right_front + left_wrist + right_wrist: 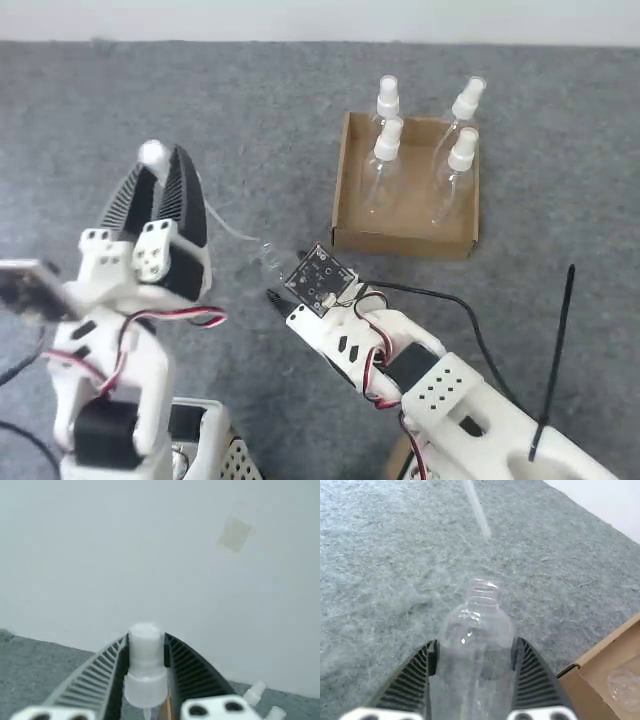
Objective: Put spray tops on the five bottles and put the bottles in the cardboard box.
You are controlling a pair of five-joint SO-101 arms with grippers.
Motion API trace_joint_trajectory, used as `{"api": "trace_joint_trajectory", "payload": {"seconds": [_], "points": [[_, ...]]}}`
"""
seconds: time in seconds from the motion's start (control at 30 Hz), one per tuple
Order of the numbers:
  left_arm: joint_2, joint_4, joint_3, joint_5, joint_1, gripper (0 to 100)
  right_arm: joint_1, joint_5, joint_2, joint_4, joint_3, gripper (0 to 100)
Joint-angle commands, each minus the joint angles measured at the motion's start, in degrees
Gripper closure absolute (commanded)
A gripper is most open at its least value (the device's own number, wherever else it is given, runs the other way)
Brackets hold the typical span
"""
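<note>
My left gripper (158, 180) is raised at the left of the table, shut on a white spray top (145, 667) whose thin dip tube (232, 228) slants down toward the bottle. That clear, uncapped bottle (476, 645) is clamped in my right gripper (472, 662), its open neck (268, 258) pointing toward the left arm. The tube's tip (476, 507) hangs just past the bottle mouth. The cardboard box (405, 240) at the back right holds several clear bottles with white spray tops (388, 140).
Grey carpet covers the table. A black cable (470, 315) trails from the right arm (400, 360) toward the front right. A white wall (160, 555) stands behind the table.
</note>
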Motion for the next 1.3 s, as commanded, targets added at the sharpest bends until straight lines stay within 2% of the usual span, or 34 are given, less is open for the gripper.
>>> {"api": "trace_joint_trajectory", "payload": {"seconds": [0.0, 0.1, 0.3, 0.5, 0.73, 0.93, 1.07, 1.27], "points": [[-0.26, -4.4, 3.47, 0.62, 0.0, 99, -0.66, 0.7, -2.86, -1.27, -0.53, 99.2], [-0.26, -6.95, 6.2, 0.53, 0.0, 99, -0.66, 0.7, -2.86, -1.27, -0.44, 99.2], [-0.26, -6.77, 7.25, 0.0, 0.18, 99, -0.66, 0.7, -2.86, -1.01, -0.35, 99.2], [-0.26, -6.68, 9.98, -0.09, 4.04, 99, -0.57, 0.7, -2.86, -1.45, 1.23, 99.2], [-0.26, -3.6, 8.84, -0.09, 4.22, 99, 0.92, 0.79, -2.86, -18.51, 5.98, 99.2], [0.18, -3.69, 9.36, -0.18, 6.24, 99, 1.71, 0.79, -2.86, -22.81, 6.77, 99.2], [5.8, -3.87, 8.66, -3.34, 10.55, 99, 1.89, 0.79, -2.86, -24.66, 6.77, 99.2], [16.44, -3.43, 4.97, -3.69, 11.6, 99, 2.59, 0.53, -7.96, -24.13, 7.82, 99.2]]}}
